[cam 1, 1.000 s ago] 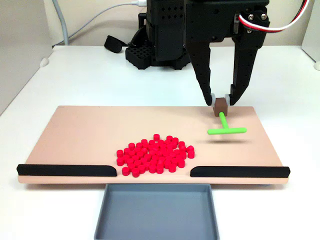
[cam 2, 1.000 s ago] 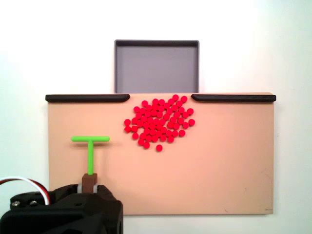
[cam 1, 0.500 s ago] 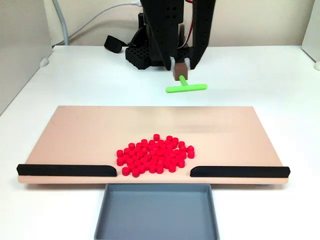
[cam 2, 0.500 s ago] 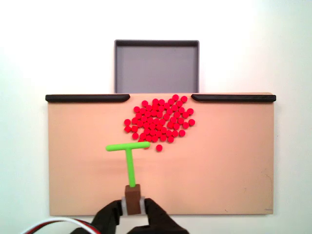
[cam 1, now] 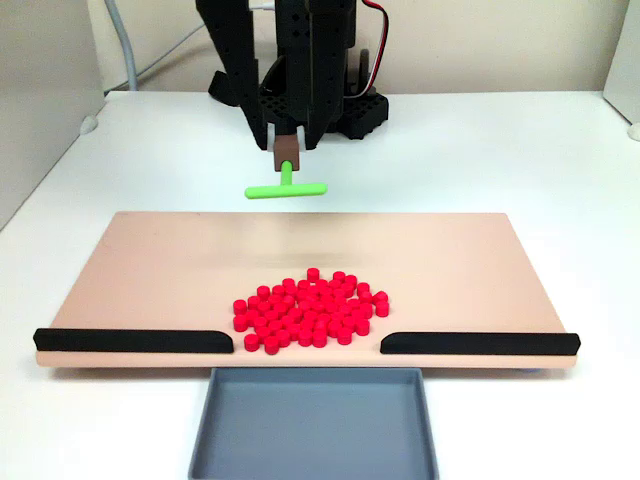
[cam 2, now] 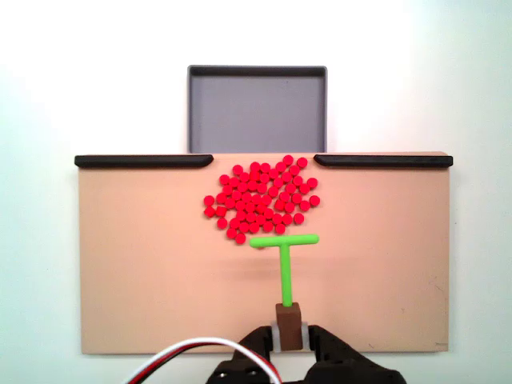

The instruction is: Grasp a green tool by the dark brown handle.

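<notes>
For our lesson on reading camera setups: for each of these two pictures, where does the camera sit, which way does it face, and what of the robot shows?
A fixed view: low at the board's tray side, facing the arm; the gripper hangs down, holding the green tool.
A fixed view: straight above, looking down; the gripper enters from the bottom edge.
Both show the red cylinders, grey tray and dark brown handle.

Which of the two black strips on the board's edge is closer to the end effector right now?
In the front fixed view, the left black strip: the end effector, shut on the dark brown handle, hangs left of centre, farther from the right black strip.

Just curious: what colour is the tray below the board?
Grey tray, clearest in the fixed view from above.
</notes>
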Robot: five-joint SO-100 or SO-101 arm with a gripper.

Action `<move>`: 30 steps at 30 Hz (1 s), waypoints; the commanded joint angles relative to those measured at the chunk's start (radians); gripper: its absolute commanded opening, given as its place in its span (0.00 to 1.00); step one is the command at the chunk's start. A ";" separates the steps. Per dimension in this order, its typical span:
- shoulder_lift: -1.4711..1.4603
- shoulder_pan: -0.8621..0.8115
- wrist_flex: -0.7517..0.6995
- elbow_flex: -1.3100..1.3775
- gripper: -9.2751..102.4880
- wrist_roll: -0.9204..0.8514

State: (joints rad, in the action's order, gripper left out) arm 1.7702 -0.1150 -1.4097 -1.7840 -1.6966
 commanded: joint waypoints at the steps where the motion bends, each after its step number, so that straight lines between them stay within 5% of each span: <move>1: -0.003 -0.032 -0.003 0.005 0.08 -0.028; 30: -0.028 0.011 -0.003 0.005 0.08 0.049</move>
State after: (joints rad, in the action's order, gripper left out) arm 1.7242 -0.1135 -1.4097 -1.7840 -1.6506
